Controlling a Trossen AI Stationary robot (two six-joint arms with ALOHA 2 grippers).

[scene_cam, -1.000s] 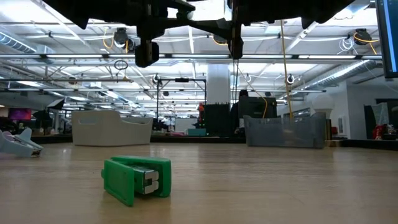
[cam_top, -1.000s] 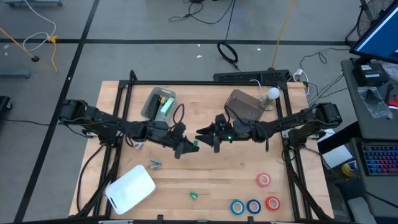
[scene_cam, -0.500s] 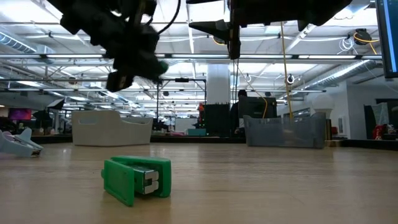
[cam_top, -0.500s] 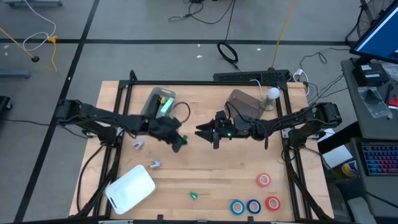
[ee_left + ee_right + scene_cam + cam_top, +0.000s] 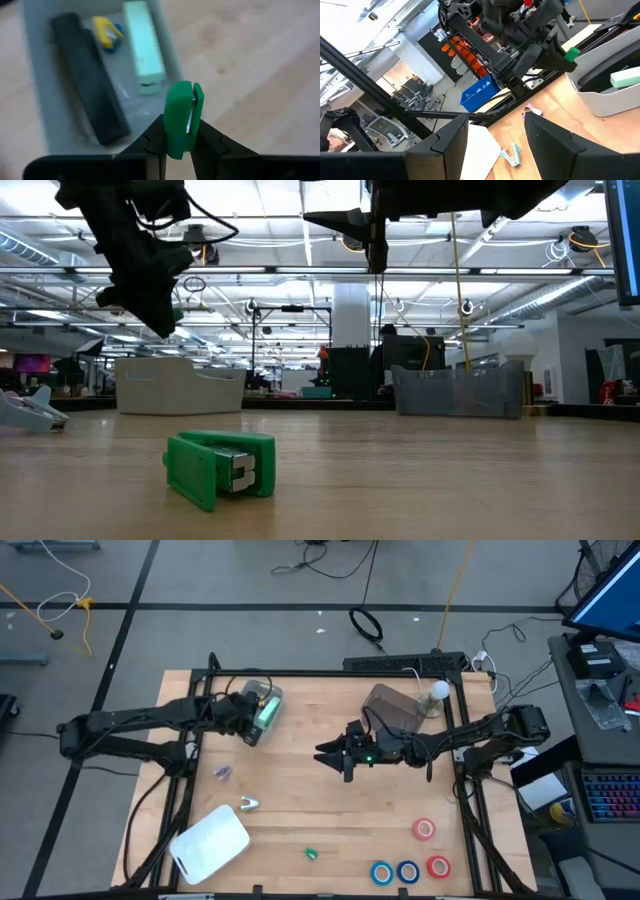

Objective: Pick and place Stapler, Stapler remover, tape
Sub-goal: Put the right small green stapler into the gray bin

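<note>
Overhead, your left hand sits over the near edge of the grey bin at the desk's far left, while your right hand hovers mid-desk with nothing in it. You can see four rolls of tape at the near right: two red, two blue. A small green staple remover lies near the front edge, a pale staple remover left of it, a purple one farther back, and a white lid at the near left corner.

From desk level, that green staple remover lies alone in front, and both arms hang well above it.

Through your left wrist camera, the left hand is clamped on a small green staple remover, held over the bin's edge; inside lie a black stapler, a mint-green one and a yellow-and-blue remover.

Through your right wrist camera, the right hand's fingers stand apart, empty.
</note>
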